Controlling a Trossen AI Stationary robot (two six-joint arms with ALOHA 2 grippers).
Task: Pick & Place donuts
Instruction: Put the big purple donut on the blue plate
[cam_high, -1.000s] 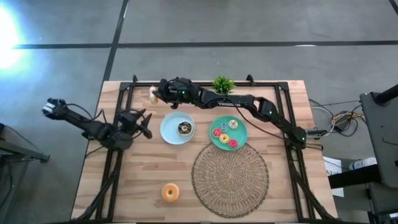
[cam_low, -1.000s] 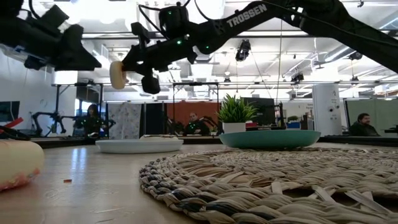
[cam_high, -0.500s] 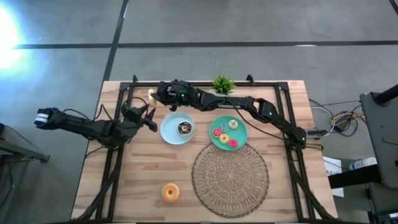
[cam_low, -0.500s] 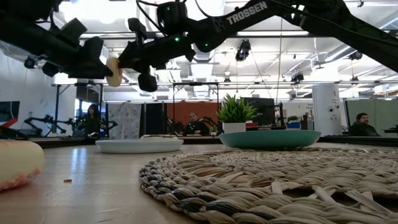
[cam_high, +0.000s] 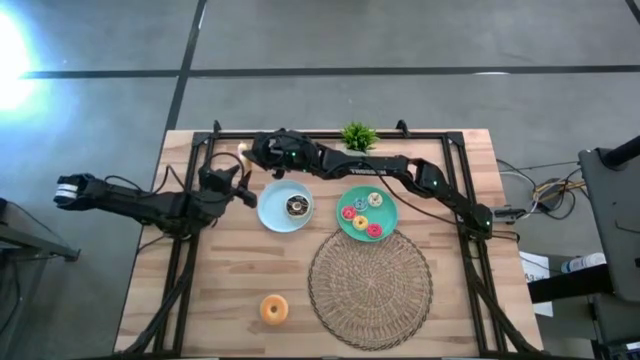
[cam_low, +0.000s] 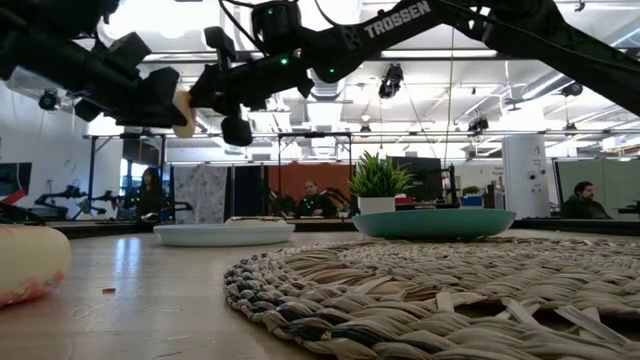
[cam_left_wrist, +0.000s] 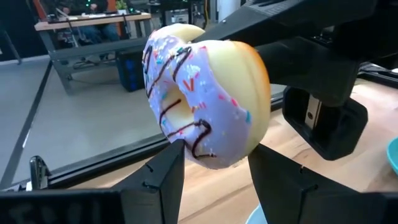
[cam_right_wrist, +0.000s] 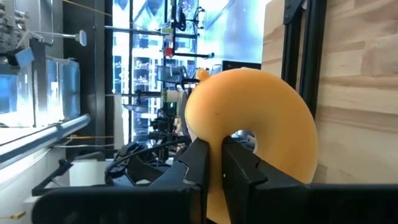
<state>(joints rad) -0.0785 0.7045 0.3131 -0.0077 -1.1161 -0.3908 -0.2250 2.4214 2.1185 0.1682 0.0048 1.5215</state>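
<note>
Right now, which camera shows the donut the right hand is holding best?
The left wrist view: the held donut fills it, showing lilac icing with brown drizzle. The right wrist view shows only its plain back, the low view a sliver between both arms, the high view a pale speck.

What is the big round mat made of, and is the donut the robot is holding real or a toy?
The mat looks woven from straw or rope-like fibre: thick tan braids coil round in rings. The held donut seems a toy, maybe plastic or foam: its pale purple icing looks smooth and painted on, and it keeps its shape in the right pincer.
</note>
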